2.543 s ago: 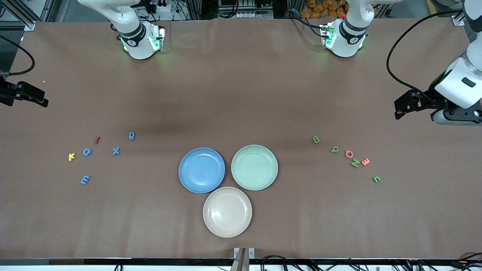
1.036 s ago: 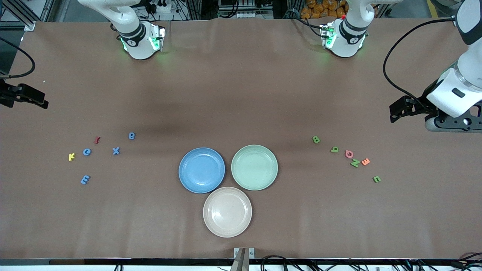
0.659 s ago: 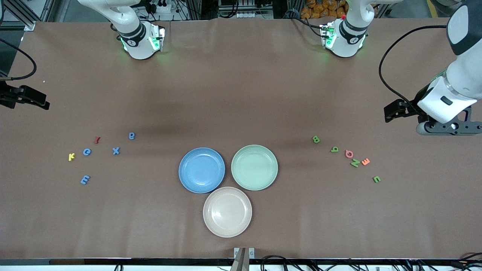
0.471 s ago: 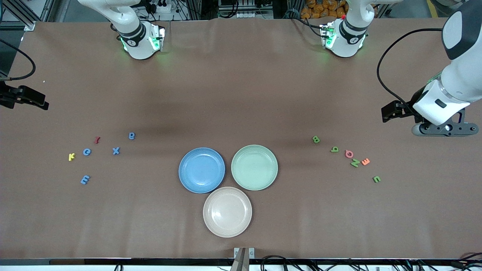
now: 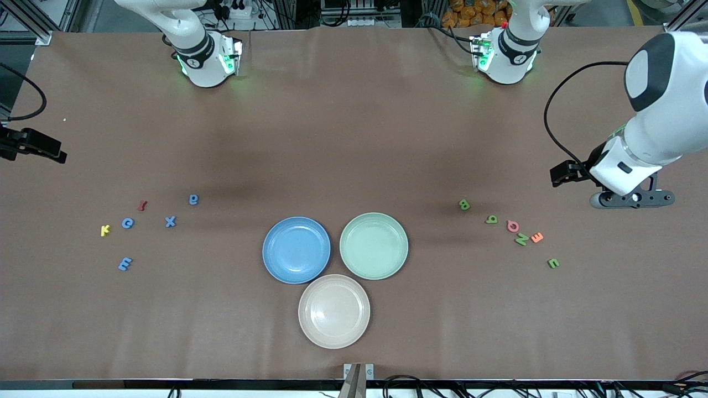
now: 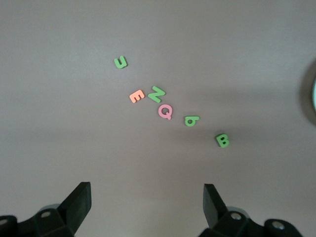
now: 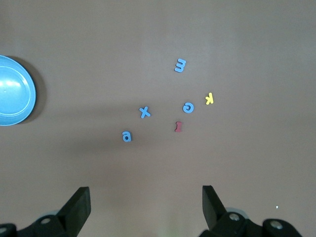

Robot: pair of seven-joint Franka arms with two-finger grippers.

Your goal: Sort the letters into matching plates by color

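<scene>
Several blue letters (image 5: 170,221) lie scattered toward the right arm's end of the table, also in the right wrist view (image 7: 144,112). Several green letters (image 5: 521,239) lie toward the left arm's end, also in the left wrist view (image 6: 157,94). The blue plate (image 5: 296,250) and the pale green plate (image 5: 374,245) stand side by side mid-table with nothing in them. My left gripper (image 6: 147,195) is open and hangs over bare cloth beside the green letters (image 5: 630,199). My right gripper (image 7: 145,197) is open over bare cloth at the table's edge.
A beige plate (image 5: 334,311) stands nearer the front camera, touching the other two. A yellow letter (image 5: 105,230) and a dark red one (image 5: 142,205) lie among the blue letters. A pink letter (image 5: 513,225) and an orange one (image 5: 536,237) lie among the green.
My left arm has swung in from the table's end toward the green letters. The right arm has hardly shifted. No letter or plate has moved.
</scene>
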